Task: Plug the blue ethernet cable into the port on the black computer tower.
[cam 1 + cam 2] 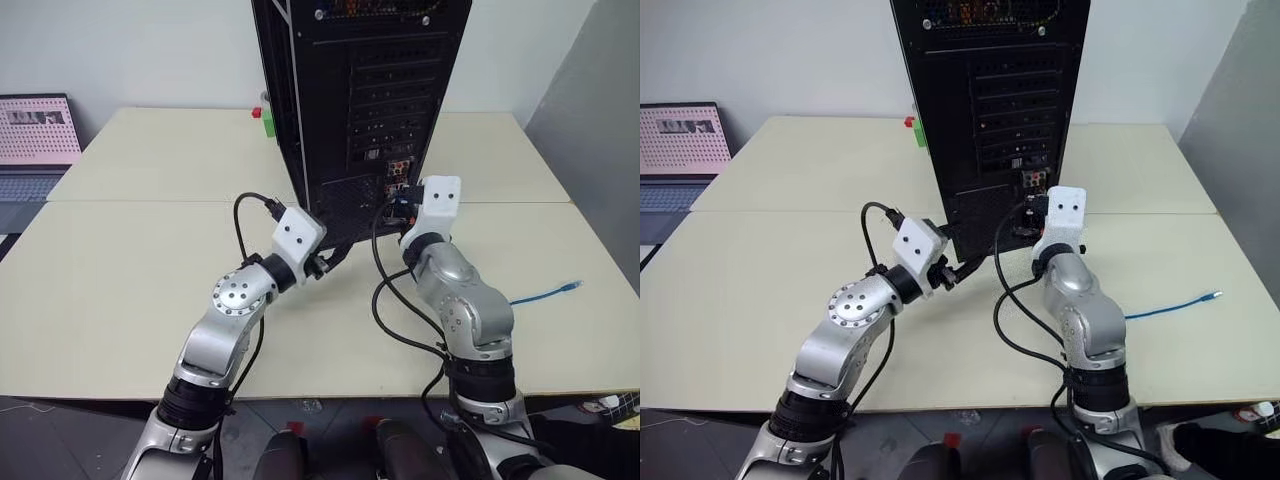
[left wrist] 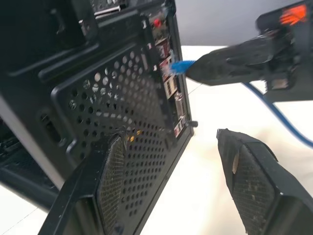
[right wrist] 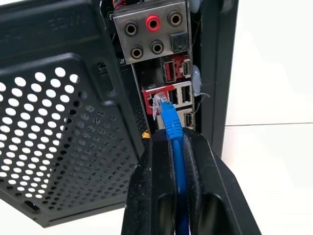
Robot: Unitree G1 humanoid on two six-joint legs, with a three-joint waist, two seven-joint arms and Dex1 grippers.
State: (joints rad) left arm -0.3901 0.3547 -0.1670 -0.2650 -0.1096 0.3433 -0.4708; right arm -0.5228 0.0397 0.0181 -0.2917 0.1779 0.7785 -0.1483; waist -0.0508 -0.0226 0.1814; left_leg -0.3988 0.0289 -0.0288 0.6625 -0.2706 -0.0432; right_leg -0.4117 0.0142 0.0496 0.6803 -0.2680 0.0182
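Holding the blue ethernet cable (image 3: pixel 172 128) in my right tool (image 3: pixel 172 147), I have both fingers clamped on the cord just behind its clear plug, which sticks out past the fingertips toward the rear panel of the black computer tower (image 1: pixel 390 110). The tower stands upright near the middle of the worktop (image 1: pixel 130 270), closer to its far edge, with its rear panel facing me. The plug tip sits right at the port (image 3: pixel 157 98), the dark socket in the red-framed block below the round audio jacks (image 3: pixel 152 22); I judge this to be the insertion step, with the plug at the mouth but not seated, though I cannot tell whether it touches the rim.

My left tool (image 2: pixel 171 181) stands open and grips nothing, hanging beside the perforated lower panel of the tower. The rest of the cable trails away over the worktop, its other end (image 1: pixel 570 287) lying near the right edge.

The next move, as I see it, calls for squaring the plug to the socket, with its clip on the proper side, then a short straight push. A skewed push could bend the cord or slide the plug onto the neighbouring sockets.

No containers sit on this worktop; a laptop (image 1: pixel 38 135) stands on another surface beyond its far left corner.
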